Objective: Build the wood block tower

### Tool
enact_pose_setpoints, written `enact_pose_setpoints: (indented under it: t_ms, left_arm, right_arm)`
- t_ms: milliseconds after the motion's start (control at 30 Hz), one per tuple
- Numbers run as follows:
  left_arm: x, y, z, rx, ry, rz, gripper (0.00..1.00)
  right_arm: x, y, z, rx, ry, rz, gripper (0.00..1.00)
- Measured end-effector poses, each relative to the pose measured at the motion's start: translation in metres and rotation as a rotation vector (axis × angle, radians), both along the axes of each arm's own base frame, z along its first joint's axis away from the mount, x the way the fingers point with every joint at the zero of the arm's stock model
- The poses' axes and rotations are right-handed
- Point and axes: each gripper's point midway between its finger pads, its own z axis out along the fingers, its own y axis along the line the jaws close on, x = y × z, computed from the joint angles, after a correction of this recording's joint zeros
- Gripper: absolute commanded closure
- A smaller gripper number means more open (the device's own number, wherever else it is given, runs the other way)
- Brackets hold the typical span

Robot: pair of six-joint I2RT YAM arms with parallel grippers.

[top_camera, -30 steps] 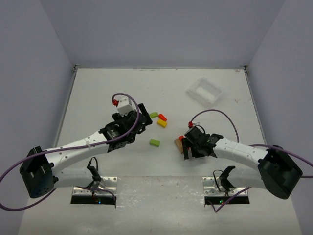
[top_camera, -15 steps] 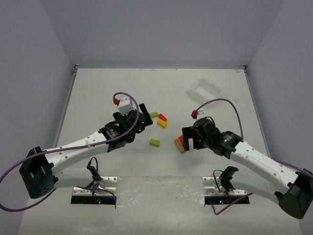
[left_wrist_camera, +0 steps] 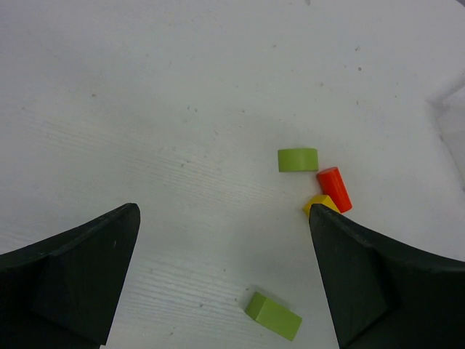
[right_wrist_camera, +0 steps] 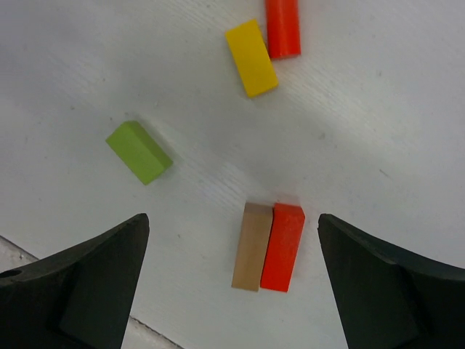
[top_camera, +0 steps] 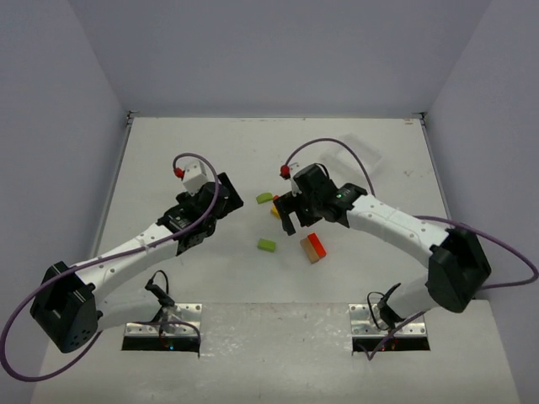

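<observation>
There is no stack; the small wooden blocks lie loose on the white table. A tan block (right_wrist_camera: 252, 246) and a red block (right_wrist_camera: 282, 246) lie side by side, touching, and show in the top view (top_camera: 314, 247). Beyond them lie a green block (right_wrist_camera: 139, 151), a yellow block (right_wrist_camera: 251, 57) and an orange-red cylinder (right_wrist_camera: 282, 27). My right gripper (right_wrist_camera: 232, 222) is open and empty above the tan-red pair, and shows in the top view (top_camera: 288, 217). My left gripper (left_wrist_camera: 224, 218) is open and empty, left of the blocks (top_camera: 229, 202). It sees a second green block (left_wrist_camera: 298, 159), the cylinder (left_wrist_camera: 334, 188) and the nearer green block (left_wrist_camera: 273, 315).
A faint white tray (top_camera: 360, 151) lies at the back right of the table. Grey walls enclose the table on three sides. Purple cables loop off both arms.
</observation>
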Motion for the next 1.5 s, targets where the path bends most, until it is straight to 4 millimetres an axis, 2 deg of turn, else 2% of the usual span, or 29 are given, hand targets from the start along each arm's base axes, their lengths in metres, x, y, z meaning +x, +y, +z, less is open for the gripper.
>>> enact_pose_setpoints:
  t_ms: [133,267,333,467,767,900,1033,1167,1233,1300,1500]
  left_arm:
    - [-0.006,0.010,-0.008,-0.008,0.017,0.009,0.00]
    - [-0.007,0.011,-0.006,-0.018,0.010,0.007,0.00]
    - [-0.007,0.012,-0.003,-0.023,0.002,0.009,0.00]
    - [-0.007,0.013,-0.001,-0.027,-0.005,0.013,0.00]
    - [-0.006,0.016,-0.002,-0.025,-0.004,0.022,0.00]
    - [-0.006,0.016,-0.002,-0.026,-0.003,0.023,0.00]
    - [-0.006,0.015,-0.002,-0.029,-0.002,0.022,0.00]
    - [-0.007,0.014,-0.004,-0.032,0.003,0.016,0.00]
    - [-0.008,0.014,-0.007,-0.032,0.008,0.013,0.00]
    - [-0.009,0.014,-0.009,-0.032,0.015,0.008,0.00]
    - [-0.010,0.013,-0.010,-0.035,0.018,0.003,0.00]
  right_arm:
    - [0.022,0.026,-0.018,-0.022,0.027,0.112,0.01]
    - [0.040,0.045,-0.043,-0.026,0.084,0.162,0.01]
    - [0.047,0.049,-0.059,-0.024,0.122,0.162,0.03]
    - [0.049,0.044,-0.081,-0.027,0.191,0.152,0.06]
    - [0.053,0.046,-0.095,-0.021,0.198,0.186,0.22]
    - [0.056,0.048,-0.100,-0.026,0.193,0.191,0.23]
    - [0.062,0.049,-0.101,-0.035,0.175,0.198,0.29]
    - [0.068,0.050,-0.103,-0.049,0.152,0.215,0.48]
    - [0.070,0.050,-0.103,-0.054,0.144,0.226,0.63]
    - [0.071,0.050,-0.104,-0.060,0.139,0.234,0.72]
    - [0.070,0.049,-0.103,-0.075,0.131,0.292,0.86]
